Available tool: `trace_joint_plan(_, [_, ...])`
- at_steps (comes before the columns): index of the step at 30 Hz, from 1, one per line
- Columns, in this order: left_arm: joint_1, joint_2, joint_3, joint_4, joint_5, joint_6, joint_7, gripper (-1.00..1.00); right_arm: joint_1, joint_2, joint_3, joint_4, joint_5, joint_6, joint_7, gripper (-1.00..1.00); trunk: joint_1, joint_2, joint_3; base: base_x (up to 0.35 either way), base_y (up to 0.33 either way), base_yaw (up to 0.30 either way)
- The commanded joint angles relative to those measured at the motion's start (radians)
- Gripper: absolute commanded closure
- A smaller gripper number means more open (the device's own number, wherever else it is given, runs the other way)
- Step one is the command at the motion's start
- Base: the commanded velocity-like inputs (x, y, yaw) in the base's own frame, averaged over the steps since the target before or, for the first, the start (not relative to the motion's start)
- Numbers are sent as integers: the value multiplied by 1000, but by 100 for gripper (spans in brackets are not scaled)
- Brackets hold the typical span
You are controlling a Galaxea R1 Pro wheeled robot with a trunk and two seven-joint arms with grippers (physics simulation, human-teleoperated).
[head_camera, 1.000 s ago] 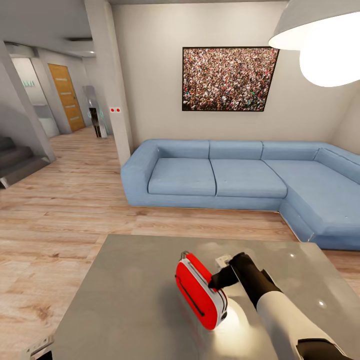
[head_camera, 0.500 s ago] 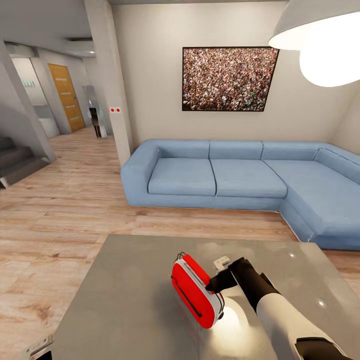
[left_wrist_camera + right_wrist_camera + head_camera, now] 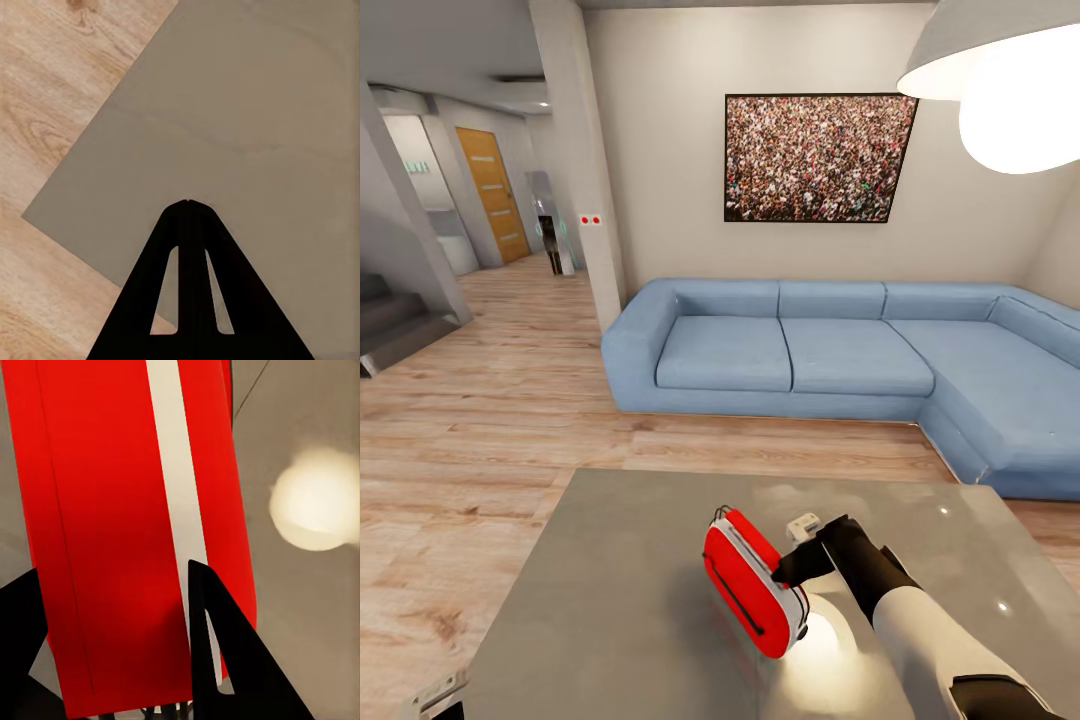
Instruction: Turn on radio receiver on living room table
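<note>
Red and hand-sized, the radio (image 3: 752,582) stands on the grey worktop (image 3: 610,600) at about 6 o'clock in the head view, tilted, with its thin metal handle at the top. The right hand (image 3: 800,560) sits just beside it at the radio's 3 o'clock, touching its rim. In the right wrist view the hand's two fingers (image 3: 225,645) are spread, with the radio's red body (image 3: 112,525) and white rim between them; they look closed on it, gripping it.

By my judgement the reach is done and the switching itself is what remains. No light or other sign on the radio shows it is on, so I cannot tell if it has been pressed.

The left hand (image 3: 189,206) hangs over a corner of the worktop with its fingers pressed together, holding nothing, wood floor (image 3: 45,90) beyond the edge.

Room is generous: bare worktop lies all around the radio, its far edge at 12 o'clock, and the blue sofa (image 3: 840,350) well apart beyond a strip of floor.
</note>
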Motion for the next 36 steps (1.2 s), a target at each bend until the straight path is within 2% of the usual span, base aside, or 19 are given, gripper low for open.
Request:
trace_joint_plan(1, [0,0,0,0,0,0,0,100,0,0,-1,0,-8,3,2,100,0,0,0,0,0,0])
trace_joint_plan(8, [0,0,0,0,0,0,1,100,0,0,-1,0,-7,33,0,100,0,0,0,0,0,0])
trace_joint_plan(14, [0,-1,0,1,0,0,2,100,0,0,-1,0,-6,54,0,100,23,-42,-19,0,0,0])
trace_joint_plan(34, [0,-3,0,0,0,0,3,100,0,0,-1,0,-6,53,2,100,100,-182,-81,0,0,0])
trace_joint_plan(36, [0,-2,0,0,0,1,3,100,0,0,-1,0,-6,53,2,100,100,-182,-81,0,0,0])
